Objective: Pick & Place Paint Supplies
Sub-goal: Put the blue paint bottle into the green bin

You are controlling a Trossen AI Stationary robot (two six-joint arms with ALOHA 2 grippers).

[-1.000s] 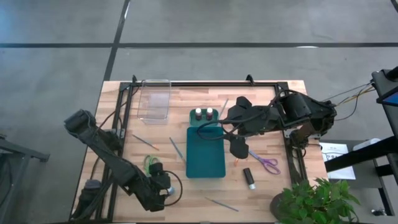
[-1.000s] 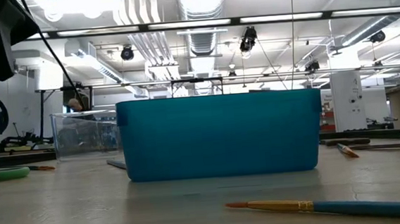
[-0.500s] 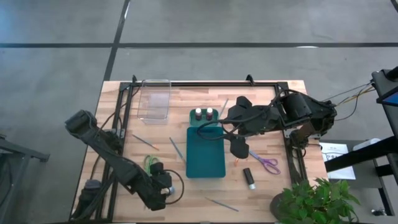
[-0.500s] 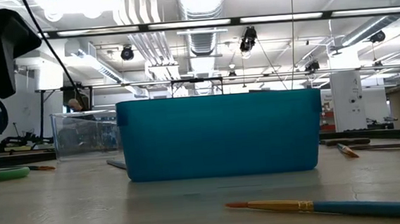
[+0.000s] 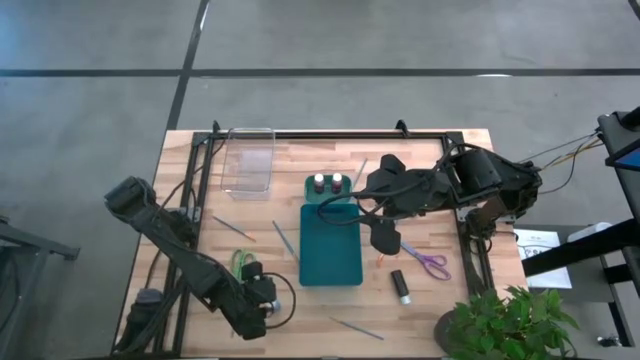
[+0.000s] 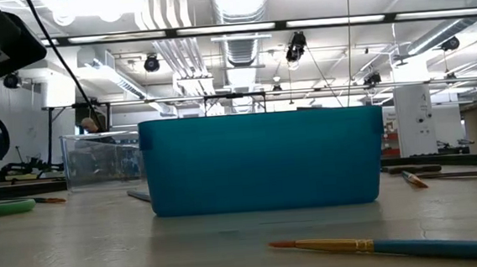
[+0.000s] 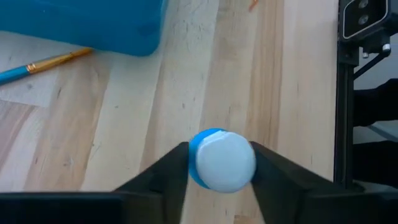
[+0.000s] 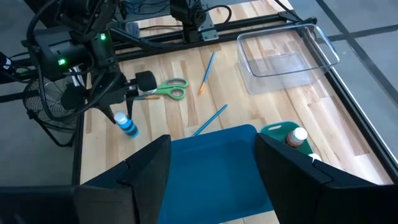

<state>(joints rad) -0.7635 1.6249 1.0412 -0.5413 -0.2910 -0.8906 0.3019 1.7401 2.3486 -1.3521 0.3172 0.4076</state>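
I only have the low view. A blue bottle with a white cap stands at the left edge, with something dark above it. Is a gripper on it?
Observer: Yes. The left wrist view shows the left gripper straddling the blue bottle, one finger against each side of its cap.
Operator: Where is the other arm?
Observer: The right gripper hangs over the teal tray, open, with nothing between its fingers.
Operator: Is anything in that tray? I only see its wall.
Observer: From above its main bed looks bare. Two small capped bottles stand in a separate small green tray just beyond its far end.
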